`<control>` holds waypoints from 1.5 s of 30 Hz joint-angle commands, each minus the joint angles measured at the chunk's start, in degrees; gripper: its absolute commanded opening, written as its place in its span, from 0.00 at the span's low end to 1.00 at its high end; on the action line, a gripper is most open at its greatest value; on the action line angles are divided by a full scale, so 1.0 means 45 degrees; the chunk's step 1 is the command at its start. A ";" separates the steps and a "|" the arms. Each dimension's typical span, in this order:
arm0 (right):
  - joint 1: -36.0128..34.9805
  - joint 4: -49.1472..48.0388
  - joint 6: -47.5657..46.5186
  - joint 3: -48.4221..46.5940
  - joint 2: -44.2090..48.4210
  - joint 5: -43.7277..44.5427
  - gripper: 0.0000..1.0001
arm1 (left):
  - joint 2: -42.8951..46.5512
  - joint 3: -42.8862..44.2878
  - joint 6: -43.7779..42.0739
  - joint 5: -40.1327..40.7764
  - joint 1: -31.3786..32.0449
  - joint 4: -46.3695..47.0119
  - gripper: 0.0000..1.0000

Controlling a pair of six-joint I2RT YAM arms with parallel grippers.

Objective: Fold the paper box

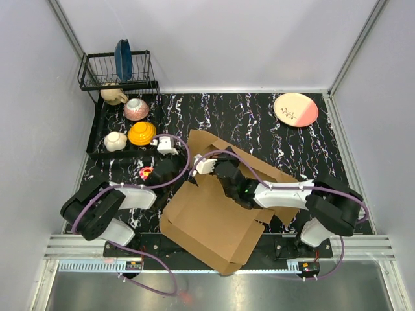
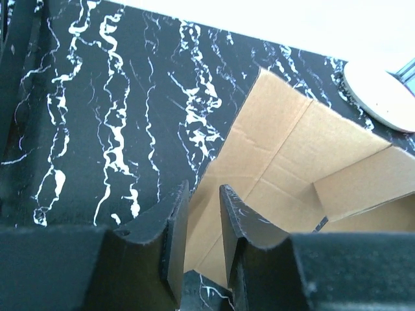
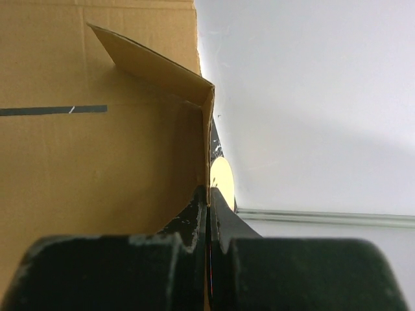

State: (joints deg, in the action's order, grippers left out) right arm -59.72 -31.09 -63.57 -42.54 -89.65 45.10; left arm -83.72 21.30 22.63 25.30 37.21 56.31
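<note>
Paper box (image 1: 214, 214) partly folded: right gripper (image 3: 208, 204) pinches one raised wall; left gripper (image 2: 203, 194) narrow, empty, box just ahead; most panels unfolded

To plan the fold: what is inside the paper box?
Nothing loose shows. The right pincer is shut on a wall of the paper box; the right arm hides part of its floor.
</note>
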 commanded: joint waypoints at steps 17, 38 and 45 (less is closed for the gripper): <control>-0.0478 0.2535 0.1962 0.0275 0.3479 -0.2192 0.00 | -0.2546 -0.0476 -0.0401 0.1155 0.1418 0.7326 0.29; -0.0342 -0.3246 -0.3589 -0.0214 0.0879 0.0231 0.00 | -0.2782 0.0988 -0.1885 0.1000 0.0931 0.7604 0.48; -0.0263 -0.2840 -0.1580 0.0450 0.0566 0.0465 0.00 | -0.2664 0.0483 -0.1515 0.1096 0.0832 0.7485 0.57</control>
State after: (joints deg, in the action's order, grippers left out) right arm -61.28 -42.24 -76.12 -41.10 -86.67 44.62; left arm -97.93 24.25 15.05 30.22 41.01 72.99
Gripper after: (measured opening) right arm 0.017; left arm 0.534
